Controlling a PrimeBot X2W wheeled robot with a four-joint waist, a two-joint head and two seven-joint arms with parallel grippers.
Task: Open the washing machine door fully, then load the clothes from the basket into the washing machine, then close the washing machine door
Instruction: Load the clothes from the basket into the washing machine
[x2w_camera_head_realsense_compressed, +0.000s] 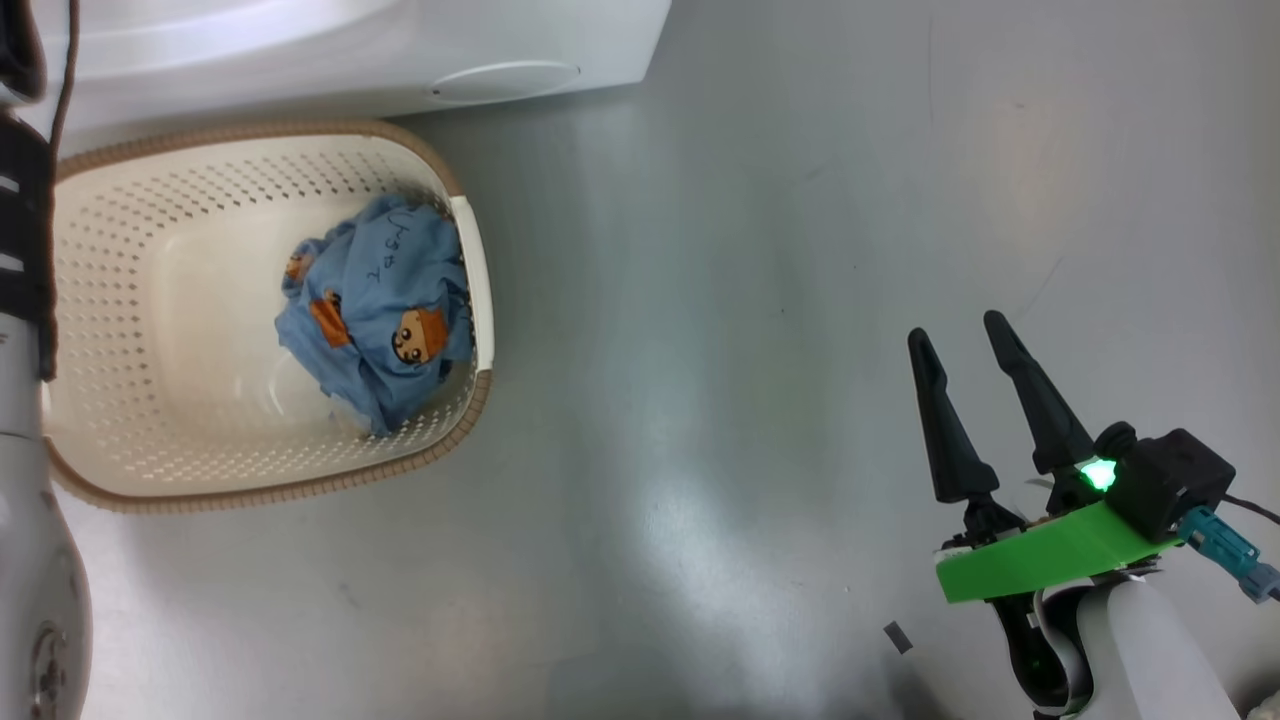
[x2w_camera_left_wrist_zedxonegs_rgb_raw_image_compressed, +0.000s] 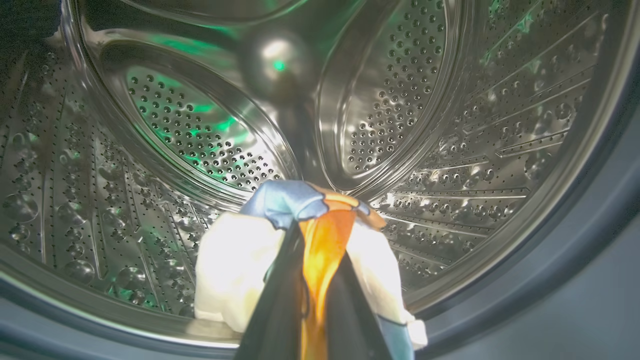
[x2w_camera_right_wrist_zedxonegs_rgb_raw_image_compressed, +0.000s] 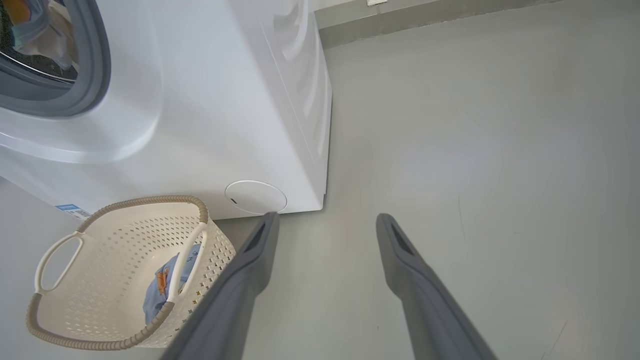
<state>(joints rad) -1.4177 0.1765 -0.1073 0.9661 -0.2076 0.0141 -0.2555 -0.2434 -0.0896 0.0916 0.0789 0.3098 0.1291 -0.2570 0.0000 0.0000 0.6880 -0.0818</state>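
Left end effector (x2w_camera_left_wrist_zedxonegs_rgb_raw_image_compressed: 311, 235) pinches a garment (x2w_camera_left_wrist_zedxonegs_rgb_raw_image_compressed: 235, 265) inside the washing machine (x2w_camera_left_wrist_zedxonegs_rgb_raw_image_compressed: 500, 150). Right end effector (x2w_camera_head_realsense_compressed: 955, 326) hangs spread above the floor (x2w_camera_head_realsense_compressed: 750, 300). The basket (x2w_camera_head_realsense_compressed: 250, 145) holding clothes (x2w_camera_head_realsense_compressed: 385, 310) lies at its nine o'clock.

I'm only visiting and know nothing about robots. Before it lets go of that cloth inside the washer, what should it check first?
1. Grip: the left gripper is shut on the cream, blue and orange cloth: ok.
2. Place: the cloth hangs past the grey rubber ring, over the perforated steel drum: ok, though its lower edge is near the lip.
3. Is the round door fully open? Cannot tell.
4. Other arm: the right gripper is open above the floor, apart from the cream perforated plastic basket: ok.
5. Basket emptied: not ok, a light-blue garment with orange-brown faces lies in it.
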